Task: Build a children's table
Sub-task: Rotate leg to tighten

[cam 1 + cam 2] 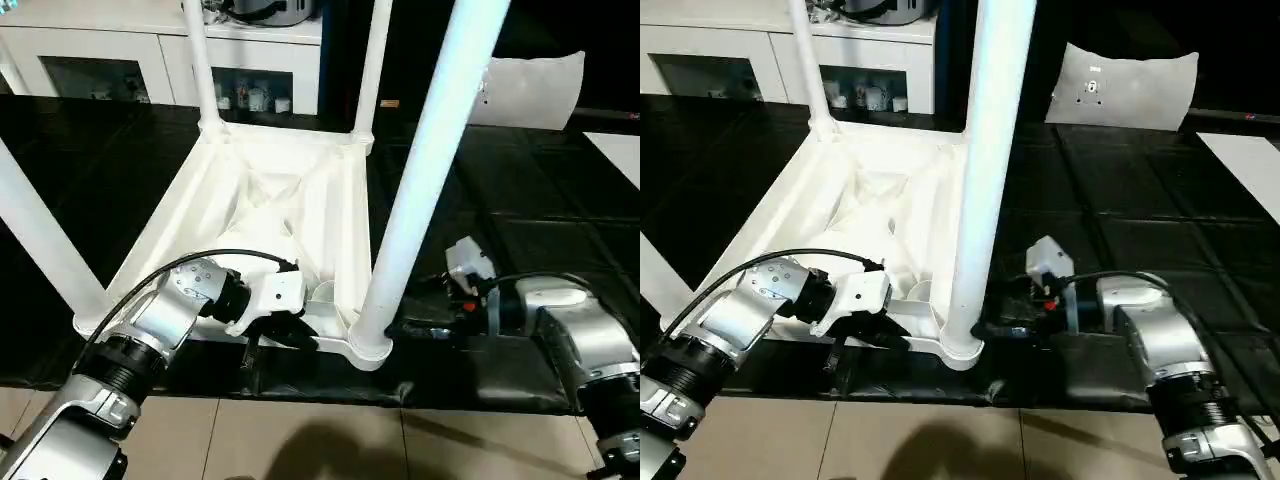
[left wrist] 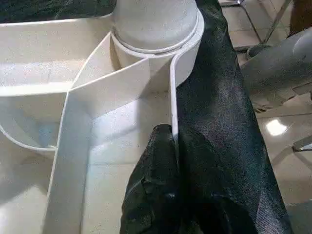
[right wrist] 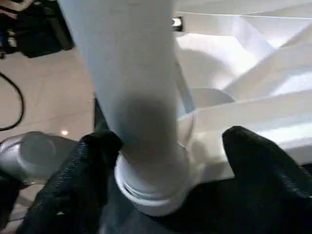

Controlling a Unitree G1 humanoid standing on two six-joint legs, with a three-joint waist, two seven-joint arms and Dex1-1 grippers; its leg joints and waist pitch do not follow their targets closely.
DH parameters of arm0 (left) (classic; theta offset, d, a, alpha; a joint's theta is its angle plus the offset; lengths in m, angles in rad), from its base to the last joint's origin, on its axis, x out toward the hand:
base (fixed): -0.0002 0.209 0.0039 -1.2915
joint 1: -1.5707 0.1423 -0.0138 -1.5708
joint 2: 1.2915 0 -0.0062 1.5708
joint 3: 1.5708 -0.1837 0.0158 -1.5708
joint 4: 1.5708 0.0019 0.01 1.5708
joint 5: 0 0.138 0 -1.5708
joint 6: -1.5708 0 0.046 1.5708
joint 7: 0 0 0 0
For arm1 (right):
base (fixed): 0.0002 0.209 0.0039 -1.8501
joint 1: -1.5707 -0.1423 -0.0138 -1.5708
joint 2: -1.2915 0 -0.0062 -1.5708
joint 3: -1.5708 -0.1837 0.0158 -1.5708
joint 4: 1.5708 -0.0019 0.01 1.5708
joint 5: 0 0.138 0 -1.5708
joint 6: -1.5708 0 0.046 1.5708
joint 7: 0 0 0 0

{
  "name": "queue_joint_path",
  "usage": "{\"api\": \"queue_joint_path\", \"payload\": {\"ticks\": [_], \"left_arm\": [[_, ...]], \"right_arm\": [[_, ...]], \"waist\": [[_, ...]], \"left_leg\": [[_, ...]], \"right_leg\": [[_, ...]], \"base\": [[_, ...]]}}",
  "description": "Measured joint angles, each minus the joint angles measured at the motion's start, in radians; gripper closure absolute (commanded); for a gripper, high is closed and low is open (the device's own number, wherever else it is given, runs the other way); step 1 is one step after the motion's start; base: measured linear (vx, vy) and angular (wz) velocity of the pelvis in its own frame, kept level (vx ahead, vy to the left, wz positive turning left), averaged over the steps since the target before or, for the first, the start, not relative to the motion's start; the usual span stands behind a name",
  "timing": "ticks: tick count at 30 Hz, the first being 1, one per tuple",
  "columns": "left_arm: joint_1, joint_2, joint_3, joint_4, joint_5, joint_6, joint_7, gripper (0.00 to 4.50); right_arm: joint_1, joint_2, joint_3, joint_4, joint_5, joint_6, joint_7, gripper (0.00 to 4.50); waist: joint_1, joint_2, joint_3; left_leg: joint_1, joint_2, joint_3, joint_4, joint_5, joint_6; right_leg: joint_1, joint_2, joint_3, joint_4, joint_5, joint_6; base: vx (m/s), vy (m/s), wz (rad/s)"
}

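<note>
Left gripper (image 2: 173,161) is pinched shut on the thin near rim of the upside-down white table top (image 1: 270,200), right next to the near-right corner socket (image 1: 368,345), with the silver forearm coming in low and the wrist bent across toward that corner. Right gripper (image 3: 165,161) comes in level from the other side of the same socket, black fingers (image 3: 87,170) spread wide around the base of the leg (image 1: 425,160) standing in it, one finger either side; can't really tell if they actually touch the tube. Table top lies ribs-up on the black mat (image 1: 500,200), and all four corner sockets have a white leg sticking up. Its near edge sits close to the mat's front edge, with tan floor tiles (image 1: 300,440) just beyond. Plenty of bare mat to the right of the socket, white cabinets (image 1: 120,60) far behind.
</note>
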Motion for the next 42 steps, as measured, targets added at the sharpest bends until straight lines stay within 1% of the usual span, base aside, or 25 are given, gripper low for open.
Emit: {"api": "queue_joint_path", "payload": {"ticks": [1,2,3,4,6,7,10,11,12,13,16,20,23,25,28,30,31,34,35,36,37,38,41,42], "left_arm": [[0.0,0.0,0.0,0.0,0.0,0.0,0.0,4.5],[0.0,0.0,0.0,0.0,0.0,-0.001,0.0,4.5],[0.0,-0.001,0.0,0.0,0.0,-0.001,0.0,4.5],[0.0,-0.001,-0.001,0.0,0.0,-0.001,0.0,4.5],[0.0,-0.001,-0.001,0.0,0.0,-0.001,0.0,4.5],[0.0,-0.001,-0.001,0.0,0.001,-0.001,0.0,4.5],[0.0,-0.002,-0.002,0.0,0.001,-0.001,0.0,4.5],[0.0,-0.002,-0.002,0.0,0.001,-0.001,0.0,4.5],[0.0,-0.002,-0.002,0.0,0.001,-0.001,0.0,4.5],[0.0,-0.003,-0.002,0.0,0.001,-0.001,0.0,4.5],[0.0,-0.003,-0.002,0.0,0.001,-0.001,0.0,4.5],[0.0,-0.003,-0.004,-0.002,0.0,-0.001,0.0,4.5],[0.001,-0.008,-0.001,-0.007,-0.001,0.017,0.001,4.5],[0.001,-0.019,0.007,-0.007,-0.002,0.044,0.008,4.5],[-0.005,-0.04,0.013,0.001,0.001,0.078,0.044,4.5],[-0.026,-0.07,0.02,0.036,0.02,0.111,0.099,4.5],[-0.047,-0.087,0.023,0.061,0.035,0.135,0.136,4.5],[-0.089,-0.136,0.047,0.127,0.056,0.193,0.243,4.5],[-0.11,-0.169,0.062,0.16,0.069,0.222,0.306,4.5],[-0.123,-0.191,0.067,0.177,0.072,0.239,0.346,4.5],[-0.131,-0.215,0.078,0.194,0.071,0.252,0.393,4.5],[-0.135,-0.235,0.088,0.207,0.072,0.262,0.431,4.5],[-0.153,-0.264,0.097,0.234,0.074,0.271,0.501,4.5],[-0.157,-0.267,0.099,0.237,0.074,0.271,0.509,4.5]], "right_arm": [[0.0,0.002,0.005,0.0,0.001,0.0,0.005,1.01],[0.0,0.009,0.006,0.0,0.002,0.0,0.011,1.28],[0.0,0.013,0.007,0.0,0.002,0.0,0.013,1.28],[0.0,0.018,0.008,0.0,0.002,-0.001,0.013,1.38],[0.0,0.024,0.008,0.002,0.001,-0.002,0.014,1.38],[0.0,0.028,0.009,0.004,0.0,-0.005,0.014,1.68],[-0.013,0.044,0.017,0.035,-0.005,-0.024,0.013,1.77],[-0.013,0.045,0.021,0.036,-0.005,-0.025,0.014,1.99],[-0.013,0.045,0.026,0.036,-0.005,-0.025,0.015,1.99],[-0.013,0.045,0.027,0.036,-0.005,-0.025,0.015,2.17],[-0.013,0.044,0.028,0.034,-0.004,-0.02,0.02,2.42],[-0.01,0.041,0.027,0.024,-0.002,-0.001,0.021,2.54],[0.002,0.038,0.021,-0.002,0.004,0.03,0.01,2.57],[0.026,0.044,0.003,-0.028,0.014,0.055,-0.014,2.58],[0.051,0.057,-0.024,-0.061,0.025,0.1,-0.079,2.59],[0.061,0.08,-0.042,-0.077,0.006,0.129,-0.17,2.59],[0.059,0.106,-0.056,-0.078,-0.016,0.133,-0.24,2.59],[0.036,0.186,-0.088,-0.071,-0.078,0.156,-0.437,2.59],[0.015,0.231,-0.104,-0.061,-0.11,0.177,-0.542,2.6],[0.001,0.256,-0.114,-0.053,-0.13,0.189,-0.608,2.61],[-0.014,0.279,-0.118,-0.049,-0.144,0.207,-0.682,2.61],[-0.023,0.307,-0.126,-0.047,-0.162,0.219,-0.746,2.61],[-0.045,0.357,-0.133,-0.048,-0.193,0.244,-0.876,2.61],[-0.049,0.363,-0.134,-0.048,-0.198,0.245,-0.892,2.27]], "waist": [[0.0,0.0,0.0],[0.0,0.0,0.0],[0.001,0.0,0.0],[0.001,0.0,0.0],[0.001,0.0,0.0],[0.001,0.0,0.0],[0.001,0.0,0.0],[0.001,0.0,0.0],[0.001,0.0,0.0],[0.001,0.0,0.0],[0.001,0.0,0.0],[0.001,0.0,0.0],[0.003,0.0,0.0],[0.006,0.0,0.0],[0.001,0.0,0.0],[-0.006,0.0,0.0],[-0.014,0.0,0.0],[-0.047,0.001,-0.001],[-0.062,0.002,-0.001],[-0.069,0.002,0.0],[-0.081,0.002,0.0],[-0.088,0.002,0.0],[-0.095,0.002,-0.001],[-0.094,0.002,-0.001]], "left_leg": [[0.0,0.0,0.0,0.0,0.0,0.0],[0.0,0.0,0.0,0.0,0.0,0.0],[0.0,0.0,0.0,0.0,0.0,0.0],[0.0,0.0,0.0,0.0,0.0,0.0],[0.0,0.0,0.0,0.0,0.0,0.0],[0.0,0.0,0.0,0.0,0.0,0.0],[0.0,0.0,0.0,0.0,0.0,0.0],[0.0,0.0,0.0,0.0,0.0,0.0],[0.0,0.0,0.0,0.0,0.0,0.0],[0.0,0.0,0.0,0.0,0.0,0.0],[0.0,0.0,0.0,0.0,0.0,0.0],[0.0,0.0,0.0,0.0,0.0,0.0],[0.0,0.0,0.0,0.0,0.0,0.0],[0.0,0.0,0.0,0.0,0.0,0.0],[0.003,-0.001,0.0,0.0,0.0,-0.001],[0.007,-0.001,0.0,0.0,0.001,-0.003],[0.007,0.0,0.0,0.0,0.002,-0.007],[0.007,0.001,-0.001,-0.001,0.002,-0.011],[0.005,0.003,-0.003,-0.001,0.004,-0.013],[0.004,0.005,-0.004,-0.001,0.004,-0.013],[0.003,0.005,-0.004,-0.001,0.004,-0.013],[0.003,0.005,-0.004,-0.001,0.003,-0.012],[0.003,0.003,-0.004,-0.002,0.0,-0.007],[0.003,0.002,-0.004,-0.004,0.0,-0.005]], "right_leg": [[0.0,0.0,0.0,0.0,0.0,0.0],[0.0,0.0,0.0,0.0,0.0,0.0],[0.0,0.0,0.0,0.0,0.0,0.0],[0.0,0.0,0.0,0.0,0.0,0.0],[0.0,0.0,0.0,0.0,0.0,0.0],[0.0,0.0,0.0,0.0,0.0,0.0],[0.0,0.0,0.0,0.0,0.0,0.0],[0.0,0.0,0.0,0.0,0.0,0.0],[0.0,0.0,0.0,0.0,0.0,0.0],[0.0,0.0,0.0,0.0,0.0,0.0],[0.0,0.0,0.0,0.0,0.0,0.0],[0.0,0.0,0.0,0.0,0.0,0.0],[0.0,0.0,0.0,0.0,0.0,0.0],[0.0,-0.001,0.0,0.0,0.0,0.001],[0.002,-0.001,0.0,0.0,0.0,0.0],[0.005,0.0,0.0,0.0,0.001,0.001],[0.006,0.001,0.0,0.0,0.002,0.001],[0.007,0.002,-0.003,-0.005,0.003,0.003],[0.008,0.003,-0.008,-0.012,0.005,0.005],[0.008,0.004,-0.01,-0.016,0.005,0.006],[0.009,0.004,-0.011,-0.018,0.007,0.008],[0.01,0.004,-0.011,-0.019,0.007,0.008],[0.011,0.003,-0.009,-0.018,0.01,0.004],[0.01,0.003,-0.009,-0.018,0.009,0.002]], "base": [[0.0,0.0,0.0],[0.0,0.0,0.0],[0.0,0.0,0.0],[0.0,0.0,0.0],[0.0,0.0,0.0],[0.0,0.0,0.0],[0.0,0.0,0.0],[0.0,0.0,0.0],[0.0,0.0,0.0],[0.0,0.0,0.0],[0.0,0.0,0.0],[0.0,0.0,0.0],[0.0,0.0,0.0],[0.0,0.0,0.0],[0.0,0.0,0.0],[0.0,0.0,0.0],[0.0,0.0,0.0],[0.0,0.0,0.0],[0.0,0.0,0.0],[0.0,0.0,0.0],[0.0,0.0,0.0],[0.0,0.0,0.0],[0.0,0.0,0.0],[0.0,0.0,0.0]]}}
